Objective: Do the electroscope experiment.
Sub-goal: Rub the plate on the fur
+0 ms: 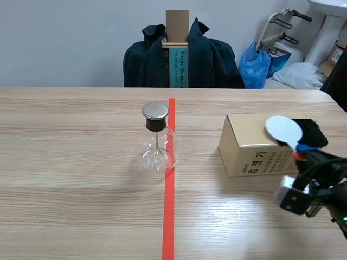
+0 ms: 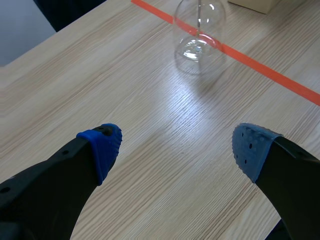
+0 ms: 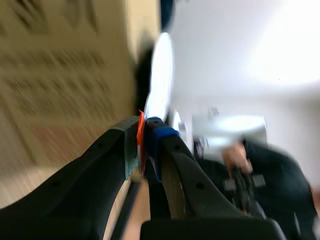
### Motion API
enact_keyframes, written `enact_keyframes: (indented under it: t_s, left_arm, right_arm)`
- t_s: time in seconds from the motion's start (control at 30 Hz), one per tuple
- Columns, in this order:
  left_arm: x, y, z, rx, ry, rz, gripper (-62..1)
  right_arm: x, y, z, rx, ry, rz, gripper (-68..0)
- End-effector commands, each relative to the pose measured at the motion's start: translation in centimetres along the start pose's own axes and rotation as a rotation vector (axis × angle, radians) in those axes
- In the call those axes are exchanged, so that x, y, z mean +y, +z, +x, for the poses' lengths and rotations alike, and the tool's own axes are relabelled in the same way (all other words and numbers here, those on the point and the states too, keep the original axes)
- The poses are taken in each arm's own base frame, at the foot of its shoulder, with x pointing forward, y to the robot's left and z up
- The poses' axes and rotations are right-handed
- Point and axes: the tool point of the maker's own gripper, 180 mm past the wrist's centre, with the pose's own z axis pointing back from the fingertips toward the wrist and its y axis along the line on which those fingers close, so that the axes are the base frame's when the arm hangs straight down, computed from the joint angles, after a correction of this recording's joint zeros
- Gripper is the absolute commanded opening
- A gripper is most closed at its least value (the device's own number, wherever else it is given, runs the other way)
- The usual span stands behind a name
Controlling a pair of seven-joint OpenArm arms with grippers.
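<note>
Two grippers: one is loaded, one is idle.
Right gripper (image 3: 145,142): clenched on the thin red stem of the white disc wand (image 1: 283,130). The disc is raised above the near corner of the cardboard box (image 1: 246,145).
Left gripper (image 2: 176,147): fingers spread wide with nothing between them, over bare table (image 2: 75,75) and short of the flask.
Electroscope (image 1: 155,135): a glass flask with a metal cap (image 1: 155,111) and a rod inside. It stands upright against the orange tape line (image 1: 168,216), well apart from the wand.
Black cloth (image 1: 310,132): lying on top of the box, just behind the disc.
Step (judged): you are either charging the disc on the cloth or carrying it to the cap. You cannot tell which from here.
Risk, tipping: the flask is light and tall. If you bring the disc in low or from the side, it could push the cap and topple the flask.
Risk, slip: you hold only a narrow stem, so a quick swing could rotate the wand in the pads.
Risk, no reading: if the disc brushes the box or table on the way, it may lose its charge.
</note>
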Motion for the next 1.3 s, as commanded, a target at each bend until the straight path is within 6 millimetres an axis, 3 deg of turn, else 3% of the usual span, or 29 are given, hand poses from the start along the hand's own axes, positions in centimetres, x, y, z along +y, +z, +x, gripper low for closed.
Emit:
enact_keyframes:
  t_s: [0.0,0.1,0.23,0.4,0.57,0.73,0.9,1.03,1.07,1.2,1.27]
  left_arm:
    - [0.1,-0.1,0.6,-0.023,-0.005,0.003,-10.6]
    - [0.0,-0.1,0.6,-0.021,-0.013,0.001,1.4]
    - [0.1,0.0,1.7,-0.089,0.005,0.016,1.4]
    - [0.5,0.3,2.1,-0.129,0.013,0.064,1.4]
    - [0.4,0.5,2.5,-0.166,0.028,0.08,1.4]
    - [0.4,0.5,2.7,-0.18,0.028,0.08,1.4]
    - [0.3,0.5,2.7,-0.18,0.031,0.074,1.4]
    - [0.3,0.5,2.7,-0.18,0.031,0.074,1.4]
    - [0.2,0.5,2.7,-0.18,0.032,0.071,1.4]
    - [-0.4,0.5,2.7,-0.176,0.056,0.031,1.4]
    - [-0.6,0.5,2.7,-0.175,0.063,0.019,1.4]
  right_arm:
    - [-1.7,-0.3,-1.7,0.071,0.034,-0.06,-66.7]
    - [-2.2,0.0,-3.8,0.178,0.045,-0.079,-66.7]
    - [-1.3,-0.4,-0.4,-0.006,0.037,-0.04,-66.7]
    - [-2.2,-0.1,-4.0,0.189,0.047,-0.075,-66.7]
    - [-1.9,-0.6,0.6,-0.056,0.051,-0.065,-66.7]
    - [-2.5,-0.2,-4.5,0.216,0.053,-0.087,-66.7]
    - [-2.2,-0.7,-0.3,-0.013,0.055,-0.075,-66.7]
    - [-2.7,-0.1,-4.9,0.244,0.051,-0.097,-66.7]
    - [-2.6,-0.2,-4.9,0.234,0.052,-0.083,-66.7]
    - [-2.0,-0.8,-0.4,-0.015,0.049,-0.056,-66.7]
    - [-2.4,-0.8,-1.7,0.069,0.052,-0.082,-66.7]
